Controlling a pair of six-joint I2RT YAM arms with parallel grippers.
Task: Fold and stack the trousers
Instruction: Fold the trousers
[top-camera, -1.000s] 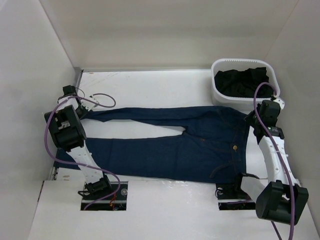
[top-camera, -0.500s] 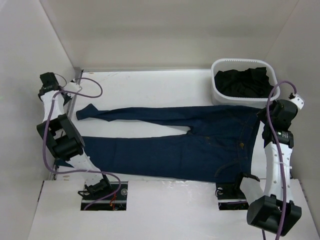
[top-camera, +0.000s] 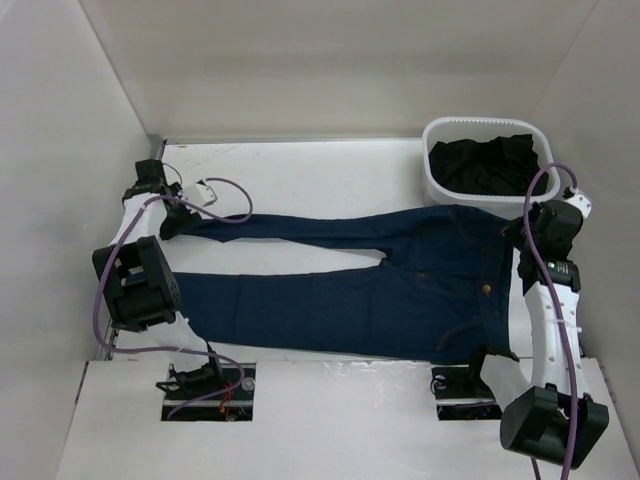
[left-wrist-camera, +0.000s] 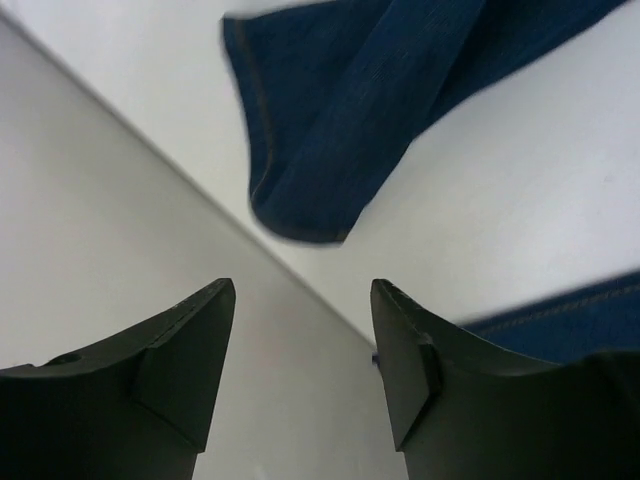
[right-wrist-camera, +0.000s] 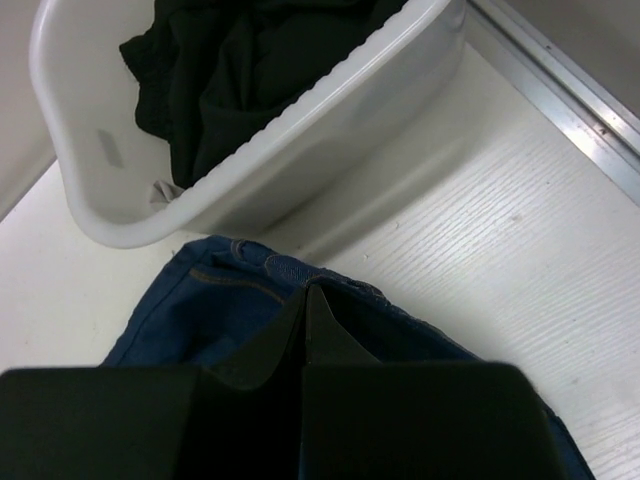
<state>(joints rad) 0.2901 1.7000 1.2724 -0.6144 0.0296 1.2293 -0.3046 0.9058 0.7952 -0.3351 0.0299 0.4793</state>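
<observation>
Left arm (top-camera: 135, 285) has swung in from the side wall to the far leg's cuff (left-wrist-camera: 300, 190). Left jaws are wide apart and empty, just short of the cuff, with the wall close beside. Right arm (top-camera: 548, 300) has pulled in; right jaws are pressed together, pinching the waistband corner. Jeans (top-camera: 380, 290) lie flat along the counter (top-camera: 320, 180), waist at right. White basket (top-camera: 432, 190) of black clothes (top-camera: 485, 160) sits just behind the waist.
</observation>
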